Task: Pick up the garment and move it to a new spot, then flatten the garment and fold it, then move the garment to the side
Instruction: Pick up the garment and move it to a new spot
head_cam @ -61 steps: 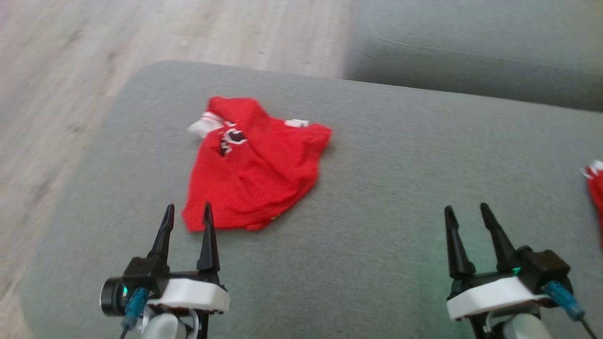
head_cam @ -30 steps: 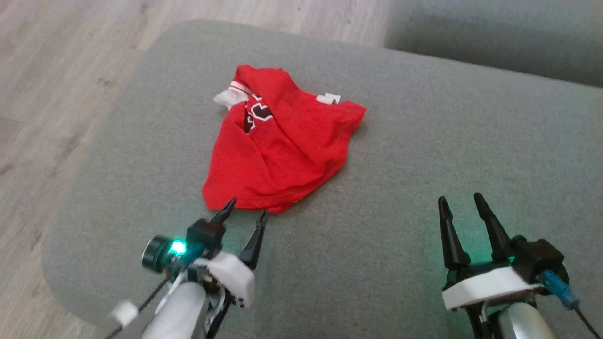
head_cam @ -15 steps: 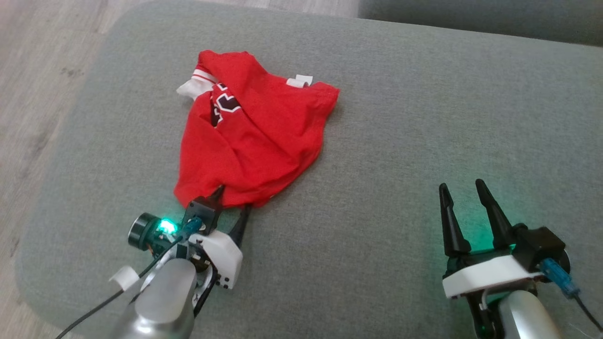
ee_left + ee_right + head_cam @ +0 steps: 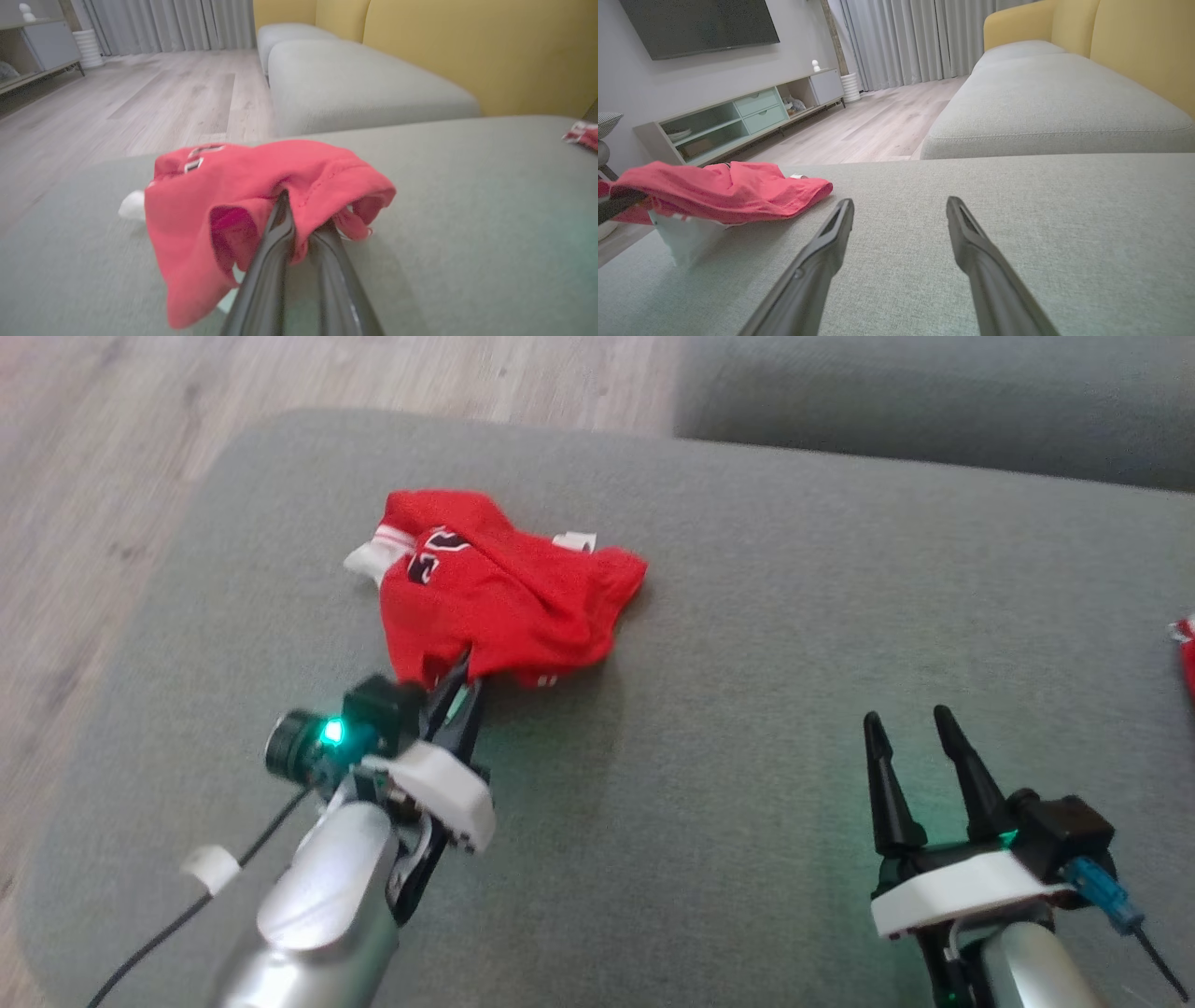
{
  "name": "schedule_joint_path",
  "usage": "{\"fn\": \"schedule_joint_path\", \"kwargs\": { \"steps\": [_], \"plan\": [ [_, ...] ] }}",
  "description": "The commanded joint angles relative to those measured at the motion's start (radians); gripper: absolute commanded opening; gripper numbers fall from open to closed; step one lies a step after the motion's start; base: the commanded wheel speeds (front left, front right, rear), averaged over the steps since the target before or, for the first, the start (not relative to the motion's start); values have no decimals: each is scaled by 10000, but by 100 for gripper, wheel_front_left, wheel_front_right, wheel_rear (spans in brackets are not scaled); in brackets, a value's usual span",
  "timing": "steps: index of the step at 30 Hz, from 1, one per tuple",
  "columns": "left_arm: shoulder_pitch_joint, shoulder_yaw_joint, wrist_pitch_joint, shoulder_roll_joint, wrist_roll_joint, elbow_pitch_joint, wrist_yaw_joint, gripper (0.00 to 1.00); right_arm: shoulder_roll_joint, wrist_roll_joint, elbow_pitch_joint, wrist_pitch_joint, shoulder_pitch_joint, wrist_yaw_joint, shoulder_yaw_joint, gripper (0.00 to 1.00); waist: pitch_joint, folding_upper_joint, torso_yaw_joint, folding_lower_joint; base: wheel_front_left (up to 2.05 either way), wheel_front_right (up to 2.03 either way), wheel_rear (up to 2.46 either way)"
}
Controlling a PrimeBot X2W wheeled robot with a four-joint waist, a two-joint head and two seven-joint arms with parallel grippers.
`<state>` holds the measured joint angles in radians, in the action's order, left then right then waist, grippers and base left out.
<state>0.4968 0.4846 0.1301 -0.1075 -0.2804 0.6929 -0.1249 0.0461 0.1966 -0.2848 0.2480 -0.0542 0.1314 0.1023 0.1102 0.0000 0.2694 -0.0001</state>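
Observation:
The red garment (image 4: 495, 593) with white trim and a dark print lies bunched on the grey sofa seat (image 4: 747, 644). My left gripper (image 4: 465, 677) is shut on its near hem, and that edge is raised off the cushion. In the left wrist view the red garment (image 4: 243, 196) drapes over my closed fingers (image 4: 280, 233). Over at the lower right my right gripper (image 4: 904, 723) stands open above bare cushion, with nothing between its fingers. From the right wrist the garment (image 4: 724, 189) shows at the left, well away from the right gripper (image 4: 900, 200).
A second red cloth (image 4: 1184, 653) pokes in at the seat's right edge. Another grey cushion (image 4: 934, 401) lies behind, with wooden floor (image 4: 93, 476) to the left. A yellow backrest (image 4: 467, 51) rises beyond, and a TV cabinet (image 4: 738, 116) stands across the room.
My left gripper reached the garment's near hem, shut on it and lifted it, so the cloth bunched toward the far side. The head camera shifted. The right gripper stayed put.

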Motion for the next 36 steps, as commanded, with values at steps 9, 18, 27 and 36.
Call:
{"fn": "schedule_joint_path", "kwargs": {
  "steps": [9, 18, 27, 36],
  "plan": [
    [662, 237, -1102, -143, -361, -2980, 57, 0, 41, 388, 380, 137, -148, -7, 541, 100, -494, 0, -1316, 1, 0, 0, 0],
    [1409, 1301, -1427, 479, -336, -3049, 236, 0, 41, 447, 603, 137, -567, -7, 698, 100, 228, 0, -3114, 1, 0, 0, 0],
    [2265, 3579, -857, 569, -2136, -2305, 622, 100, 41, 513, 620, 137, -896, -7, 781, 100, 841, 0, -4094, 1, 0, 0, 0],
    [2678, 4374, 218, 571, -3137, -1768, 1387, 100, 41, 462, 617, 137, -828, -7, 596, 100, 538, 0, -3384, 1, 0, 0, 0]
  ]
}}
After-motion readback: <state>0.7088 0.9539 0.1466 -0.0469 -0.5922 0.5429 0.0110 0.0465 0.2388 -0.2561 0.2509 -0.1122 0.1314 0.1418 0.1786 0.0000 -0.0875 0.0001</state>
